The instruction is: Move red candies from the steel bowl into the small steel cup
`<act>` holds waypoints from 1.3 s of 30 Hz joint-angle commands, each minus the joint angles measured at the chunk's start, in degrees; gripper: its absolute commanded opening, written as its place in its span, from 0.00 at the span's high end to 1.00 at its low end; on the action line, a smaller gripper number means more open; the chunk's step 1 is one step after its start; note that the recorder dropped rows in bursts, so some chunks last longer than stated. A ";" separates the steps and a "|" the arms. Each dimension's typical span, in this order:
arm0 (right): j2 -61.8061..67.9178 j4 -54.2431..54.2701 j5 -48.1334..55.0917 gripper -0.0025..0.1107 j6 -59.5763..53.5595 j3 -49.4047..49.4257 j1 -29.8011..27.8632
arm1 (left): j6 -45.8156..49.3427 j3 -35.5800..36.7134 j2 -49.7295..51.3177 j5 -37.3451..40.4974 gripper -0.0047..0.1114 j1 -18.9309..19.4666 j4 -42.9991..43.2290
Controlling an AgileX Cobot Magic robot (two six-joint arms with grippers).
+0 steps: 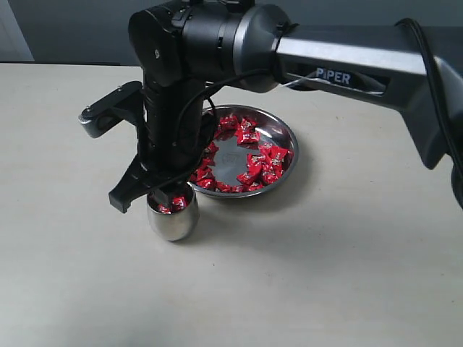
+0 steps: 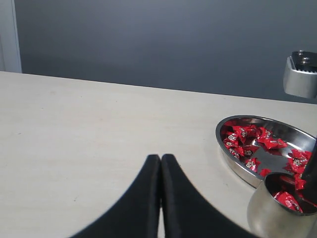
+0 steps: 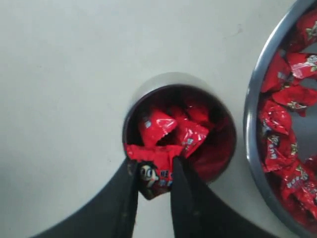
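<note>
Glossy red with tiny white-silver marks on the small foil-wrapped candies (image 1: 249, 136), mirror silver on the wide shallow steel bowl (image 1: 233, 160) and small rounded steel cup (image 1: 173, 225), matt black on the left gripper (image 2: 160, 163) and right gripper (image 3: 154, 167), pale cream on the table (image 1: 325, 282).

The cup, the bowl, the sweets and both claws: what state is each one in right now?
small steel cup, upright, partly filled with candies.
steel bowl, upright, candies ringing a bare centre.
red candies, wrapped; most in the bowl, several in the cup.
right gripper, shut on one red candy at the cup's mouth.
left gripper, shut, empty, away from the bowl.
</note>
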 commanded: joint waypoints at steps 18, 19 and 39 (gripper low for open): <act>-0.65 -9.93 -6.57 0.68 -0.99 0.01 -0.49 | -0.18 0.14 -0.30 -0.32 0.96 -0.37 0.00; -0.65 -13.32 -8.35 0.68 1.92 0.01 -0.88 | -0.18 0.14 -0.30 -0.32 0.96 -0.37 0.00; 9.80 -21.53 -26.29 0.55 14.76 0.01 -16.93 | -0.18 0.14 -0.30 -0.32 0.96 -0.37 0.00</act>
